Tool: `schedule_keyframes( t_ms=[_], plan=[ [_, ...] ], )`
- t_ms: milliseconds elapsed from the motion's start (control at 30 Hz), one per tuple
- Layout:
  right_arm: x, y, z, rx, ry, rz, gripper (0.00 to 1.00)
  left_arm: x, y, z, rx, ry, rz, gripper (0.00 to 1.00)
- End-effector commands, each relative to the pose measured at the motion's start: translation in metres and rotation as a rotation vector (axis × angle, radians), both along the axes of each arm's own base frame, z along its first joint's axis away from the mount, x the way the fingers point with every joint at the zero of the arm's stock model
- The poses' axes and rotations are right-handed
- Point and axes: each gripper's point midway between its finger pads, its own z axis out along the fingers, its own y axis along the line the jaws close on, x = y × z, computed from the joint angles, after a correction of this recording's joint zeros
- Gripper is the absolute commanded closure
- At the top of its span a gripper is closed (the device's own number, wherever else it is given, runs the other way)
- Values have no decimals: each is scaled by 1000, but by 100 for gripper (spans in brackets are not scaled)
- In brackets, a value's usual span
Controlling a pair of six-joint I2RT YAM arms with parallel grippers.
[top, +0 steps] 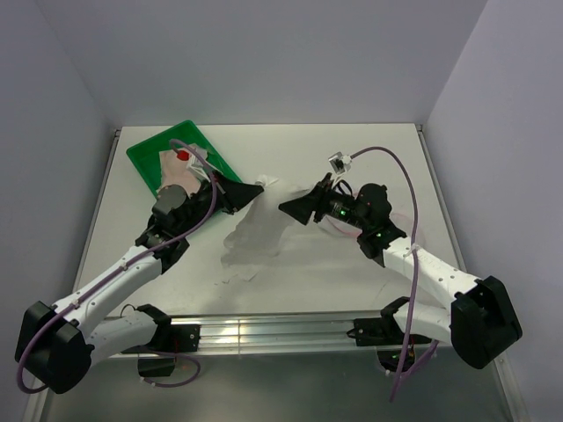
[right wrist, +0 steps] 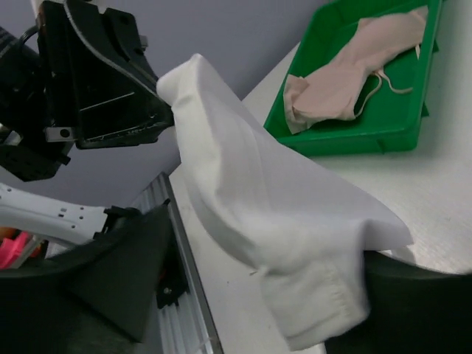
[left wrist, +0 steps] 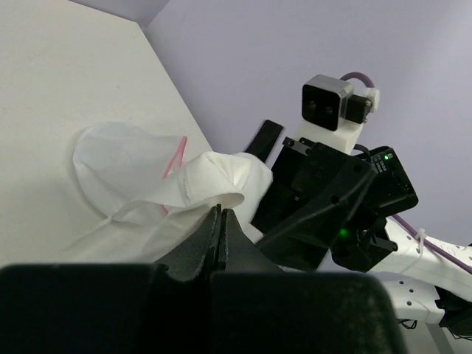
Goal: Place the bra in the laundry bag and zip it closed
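You're at the bag-readying step, I judge. The bra [right wrist: 354, 63], limp peach fabric with thin straps, lies crumpled in the green tray [right wrist: 354, 136]. Just off the tray's corner, your left hand [left wrist: 220, 221] is pinched tight on a fold of a plain white cloth that sags to the surface [top: 308, 264]. Your right hand [top: 288, 207] stands parted, gripping nothing. Next, find the laundry bag's zip mouth and spread it.

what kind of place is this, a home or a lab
Probably a robot lab bench, not a home: the left arm and right arm are bolted to a metal rail at the edge of a white table, plain pale walls box it in, and a green tray holds the bra.
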Motion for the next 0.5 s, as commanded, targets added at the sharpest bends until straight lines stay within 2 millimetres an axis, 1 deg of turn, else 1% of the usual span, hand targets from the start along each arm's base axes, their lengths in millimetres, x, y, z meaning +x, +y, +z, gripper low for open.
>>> schedule_keyframes(
  t_ms=[0, 33, 67, 100, 133, 167, 200, 233, 267, 300, 333, 367, 400, 433, 467],
  plan=[
    [-13, 8, 45, 107, -93, 76, 34, -6, -3, 35, -41, -75, -29, 100],
    [-13, 9, 51, 120, -92, 75, 51, -5, -2, 34, -35, -75, -22, 100],
    [-11, 8, 52, 118, -82, 64, 63, -5, -1, 36, -29, -82, -14, 100],
    [-8, 7, 54, 116, -76, 42, 84, -2, 2, 31, 2, -82, 9, 94],
    [-5, 6, 62, 111, -92, 25, 89, -3, 4, 33, 16, -96, 17, 75],
    [-2, 5, 56, 86, -57, 8, 92, -3, 5, 33, 32, -105, 19, 64],
    [0, 3, 59, 78, -54, -8, 96, -2, 8, 24, 80, -107, 34, 51],
    [4, 2, 69, 73, -66, -29, 99, -4, 12, 27, 93, -125, 45, 32],
    [5, 1, 65, 53, -36, -36, 100, -6, 14, 20, 113, -128, 47, 26],
    [5, 0, 69, 55, -37, -39, 100, -7, 18, 16, 138, -147, 58, 22],
    [4, 0, 76, 59, -38, -33, 100, -11, 23, 20, 136, -170, 71, 15],
    [3, 0, 76, 55, -21, -30, 100, -14, 26, 8, 154, -166, 72, 14],
    [1, -1, 84, 65, -22, -27, 100, -21, 31, 12, 155, -210, 75, 11],
    [-2, -1, 86, 67, -16, -5, 100, -23, 33, 8, 162, -218, 80, 10],
    [-6, 0, 88, 71, -9, 15, 100, -24, 36, -7, 193, -218, 87, 10]
  ],
)
